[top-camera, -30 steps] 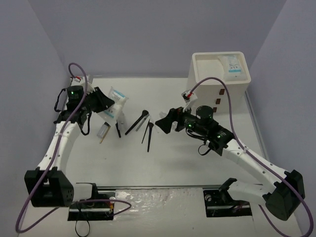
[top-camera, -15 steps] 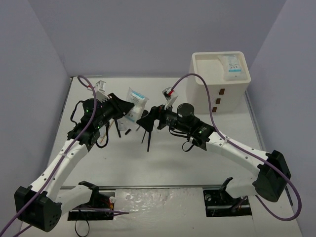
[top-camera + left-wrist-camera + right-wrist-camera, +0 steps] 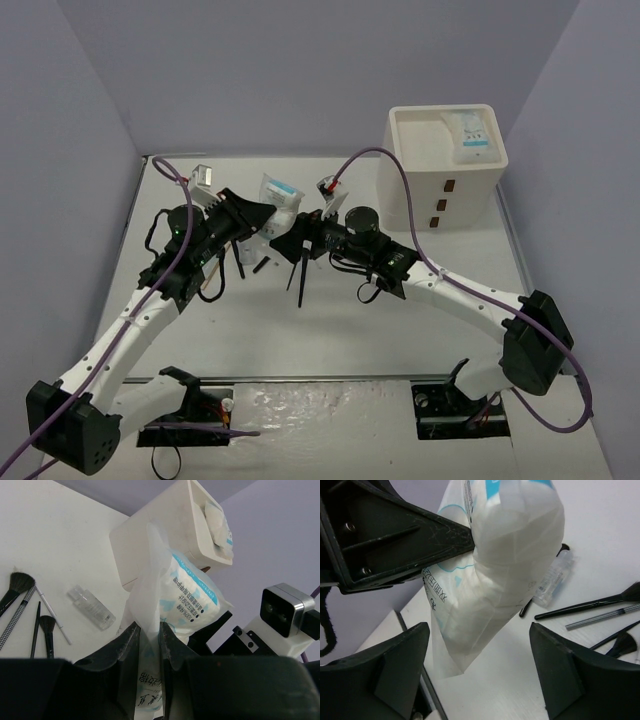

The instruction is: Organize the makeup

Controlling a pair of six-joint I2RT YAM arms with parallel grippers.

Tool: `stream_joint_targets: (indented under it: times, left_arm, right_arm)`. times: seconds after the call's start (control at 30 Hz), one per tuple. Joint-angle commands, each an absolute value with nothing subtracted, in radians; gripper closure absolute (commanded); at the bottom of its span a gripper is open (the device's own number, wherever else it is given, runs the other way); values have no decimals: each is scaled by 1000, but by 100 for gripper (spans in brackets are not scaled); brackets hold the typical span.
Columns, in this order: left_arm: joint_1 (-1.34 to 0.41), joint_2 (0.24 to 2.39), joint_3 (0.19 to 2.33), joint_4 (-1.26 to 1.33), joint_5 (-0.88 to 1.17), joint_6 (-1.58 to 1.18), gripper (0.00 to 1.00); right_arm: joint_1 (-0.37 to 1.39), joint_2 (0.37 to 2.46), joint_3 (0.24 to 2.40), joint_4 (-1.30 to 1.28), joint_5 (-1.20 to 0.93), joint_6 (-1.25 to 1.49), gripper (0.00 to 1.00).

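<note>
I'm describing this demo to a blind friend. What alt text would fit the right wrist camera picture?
A white sachet with blue print hangs pinched in the left gripper, dangling between the open fingers of the right gripper. On the white table below lie a clear vial and thin black brushes.

Too small to read from above: print on the white, blue-printed plastic sachet (image 3: 278, 203). Cropped at the right wrist view's top edge, partly hiding a small clear vial (image 3: 555, 577).

sachet (image 3: 500, 565) — thin, crinkled, semi-glossy plastic film; vial (image 3: 92, 608) clear plastic; table (image 3: 330, 340) matt white.
</note>
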State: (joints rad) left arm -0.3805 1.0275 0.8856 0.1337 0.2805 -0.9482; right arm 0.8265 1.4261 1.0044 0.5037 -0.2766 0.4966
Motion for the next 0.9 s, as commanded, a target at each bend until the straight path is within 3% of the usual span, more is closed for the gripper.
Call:
stream_joint_targets:
  times: [0.0, 0.17, 0.27, 0.33, 0.5, 0.63, 0.87]
  left_arm:
    - [-389, 1004, 900, 223, 271, -947, 84]
    - [-391, 1007, 885, 218, 269, -932, 77]
    - [-391, 1012, 886, 202, 264, -914, 69]
    - [-391, 1012, 890, 187, 260, -907, 64]
    - [-390, 1003, 952, 39, 198, -807, 32]
    - [-387, 987, 1053, -150, 92, -677, 17]
    - [-380, 979, 1259, -503, -133, -439, 10]
  right_arm:
    - [833, 1405, 1081, 572, -237, 455, 57]
    - [833, 1389, 1102, 529, -211, 411, 91]
    - [831, 1382, 1103, 519, -209, 402, 100]
    - [831, 1376, 1104, 506, -207, 393, 100]
    - [831, 1343, 1165, 319, -103, 285, 100]
    - [824, 1323, 1255, 129, 101, 166, 100]
    - [711, 1367, 1490, -179, 372, -66, 100]
